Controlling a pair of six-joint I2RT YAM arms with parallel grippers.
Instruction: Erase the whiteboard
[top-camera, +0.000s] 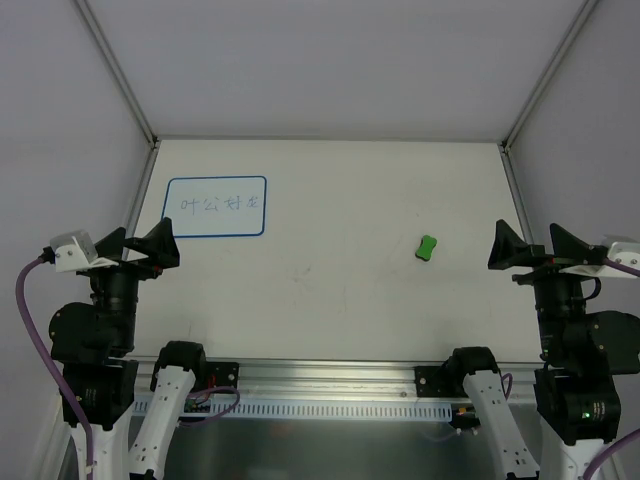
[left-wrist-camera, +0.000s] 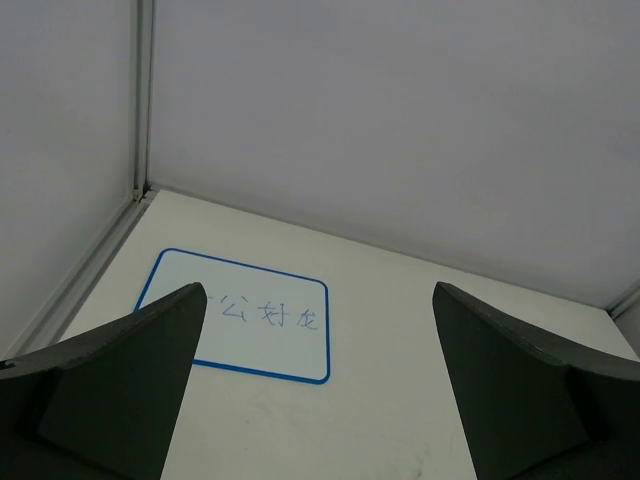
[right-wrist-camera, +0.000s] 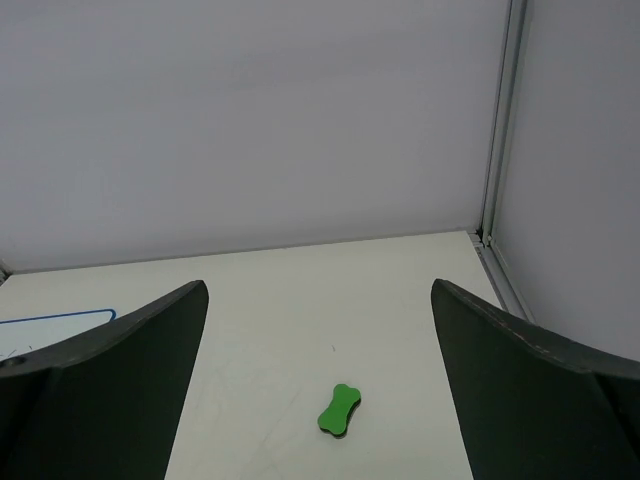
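Starting step: whiteboard (top-camera: 216, 206) marked, unwiped. Left gripper (top-camera: 137, 247) and right gripper (top-camera: 540, 250) spread, empty. Next, likely fetching eraser (top-camera: 428, 247), well right of whiteboard, with right gripper.

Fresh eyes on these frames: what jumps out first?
The blue-bordered whiteboard at the far left of the table draws the eye, with dark handwriting across it. Next is the small green eraser, alone right of centre and well apart from the board. The left claw and right claw stand open at the near sides, holding nothing.
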